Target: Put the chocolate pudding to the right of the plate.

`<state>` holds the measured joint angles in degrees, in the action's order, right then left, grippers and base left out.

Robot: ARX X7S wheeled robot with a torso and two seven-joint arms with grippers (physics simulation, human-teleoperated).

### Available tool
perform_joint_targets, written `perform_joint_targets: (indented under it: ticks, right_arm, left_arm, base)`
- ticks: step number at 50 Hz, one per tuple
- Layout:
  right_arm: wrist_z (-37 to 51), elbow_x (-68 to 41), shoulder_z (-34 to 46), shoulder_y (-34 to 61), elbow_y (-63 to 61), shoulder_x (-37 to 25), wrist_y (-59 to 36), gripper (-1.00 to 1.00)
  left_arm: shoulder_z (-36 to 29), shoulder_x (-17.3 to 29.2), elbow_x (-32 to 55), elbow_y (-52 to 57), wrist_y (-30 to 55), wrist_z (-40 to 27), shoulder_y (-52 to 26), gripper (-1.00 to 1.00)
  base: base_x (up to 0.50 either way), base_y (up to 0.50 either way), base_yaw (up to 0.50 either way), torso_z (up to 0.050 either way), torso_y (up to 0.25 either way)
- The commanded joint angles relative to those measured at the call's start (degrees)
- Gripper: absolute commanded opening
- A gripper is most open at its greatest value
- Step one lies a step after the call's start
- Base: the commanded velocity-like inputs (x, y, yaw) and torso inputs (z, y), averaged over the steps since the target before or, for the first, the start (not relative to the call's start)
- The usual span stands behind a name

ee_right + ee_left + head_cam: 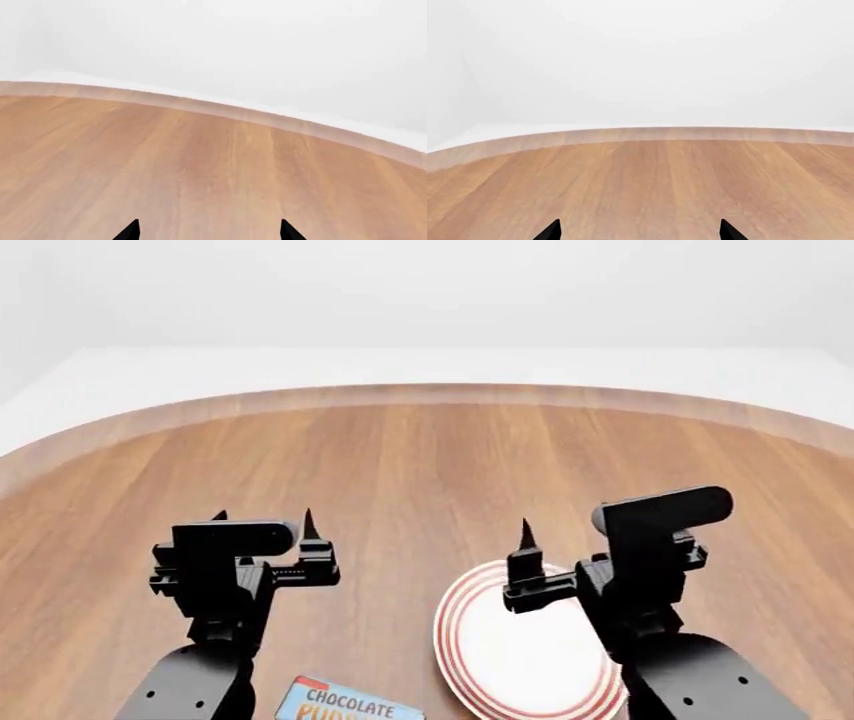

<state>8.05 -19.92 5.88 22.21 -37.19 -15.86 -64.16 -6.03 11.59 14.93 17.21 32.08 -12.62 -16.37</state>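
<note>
In the head view the chocolate pudding (344, 703) lies flat at the near edge of the picture, partly cut off, with a light-blue top and a red edge. It is just left of the plate (454, 635), which is white with red rings. My left gripper (264, 518) is open and empty, held above the table beyond the pudding. My right gripper (567, 530) is open and empty above the plate's far part. The right arm covers part of the plate. The wrist views show only bare wood between the left gripper's (639, 231) and right gripper's (208, 231) open fingertips.
The round wooden table (427, 460) stretches ahead to its curved far edge (427, 395). Beyond it is a plain white floor and wall. Bare wood shows to the right of the plate (774, 570).
</note>
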Motion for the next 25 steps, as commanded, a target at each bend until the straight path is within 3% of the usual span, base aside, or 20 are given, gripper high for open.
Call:
perform_joint_targets:
  ticks: [1, 4, 8, 18, 19, 25]
  right_arm:
    - [1.05, -16.06, -6.06, 7.36, -9.42, -1.43, -25.77, 1.00]
    - [19.00, -40.81, -6.35, 11.51, -3.75, -7.50, -25.72, 1.00]
    - [26.20, -55.65, -1.83, 16.46, 2.90, -12.62, -25.41, 1.00]
    - [19.48, -58.95, 4.48, 19.42, 4.96, -17.30, -23.04, 1.00]
    - [14.86, -59.44, 6.34, 19.84, 4.89, -18.40, -23.24, 1.00]
    - [14.80, -59.51, 7.36, 19.97, 5.05, -19.14, -22.01, 1.00]
  left_arm:
    - [-0.18, 0.28, 0.26, -0.15, -0.19, -0.30, -0.11, 1.00]
    - [0.00, 0.36, 0.45, -0.20, -0.13, -0.41, -0.30, 1.00]
    - [0.04, 0.54, 0.68, 0.18, 0.06, -0.51, -0.20, 1.00]
    - [0.20, 0.75, 1.08, 0.00, -0.05, -0.78, -0.32, 1.00]
    - [0.24, 0.81, 1.12, 0.10, 0.06, -0.84, -0.44, 1.00]
    - [0.14, 0.92, 1.27, 0.09, 0.01, -0.98, -0.46, 1.00]
  base:
    - [0.00, 0.00, 0.00, 0.000, 0.000]
    - [0.00, 0.00, 0.00, 0.000, 0.000]
    - [0.00, 0.00, 0.00, 0.000, 0.000]
    - [0.00, 0.00, 0.00, 0.000, 0.000]
    - [0.00, 0.00, 0.00, 0.000, 0.000]
    - [0.00, 0.00, 0.00, 0.000, 0.000]
